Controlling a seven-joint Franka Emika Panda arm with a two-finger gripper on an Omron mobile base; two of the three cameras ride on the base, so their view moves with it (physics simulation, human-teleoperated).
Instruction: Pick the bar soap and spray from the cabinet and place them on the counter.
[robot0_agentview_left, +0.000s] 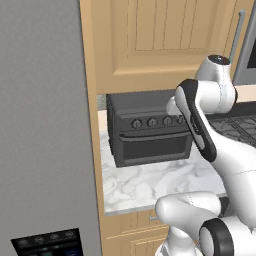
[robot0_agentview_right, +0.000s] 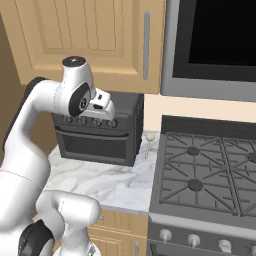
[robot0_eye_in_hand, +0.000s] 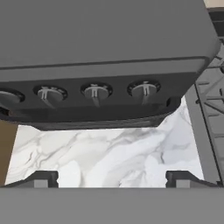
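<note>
The cabinet (robot0_agentview_left: 165, 35) (robot0_agentview_right: 85, 35) hangs above the counter with its grooved door shut and its grey bar handle (robot0_agentview_right: 146, 45) on the right. The bar soap and spray are hidden. The white marble counter (robot0_agentview_left: 150, 185) (robot0_agentview_right: 100, 182) (robot0_eye_in_hand: 109, 153) lies below. My gripper (robot0_eye_in_hand: 112, 178) is open and holds nothing. It hovers over the marble just in front of the dark toaster oven (robot0_agentview_left: 145, 132) (robot0_agentview_right: 100, 135) (robot0_eye_in_hand: 100, 43), facing its knobs. My hand (robot0_agentview_right: 101, 104) sits level with the oven's top edge, well below the cabinet door.
A black stove with grates (robot0_agentview_right: 205, 175) (robot0_eye_in_hand: 210, 87) borders the counter on the right, under a microwave (robot0_agentview_right: 215, 40). A grey fridge (robot0_agentview_left: 45, 125) walls off the left. A small pale object (robot0_agentview_right: 148, 142) stands by the oven's right corner. Wooden drawers (robot0_agentview_left: 135, 225) sit under the counter.
</note>
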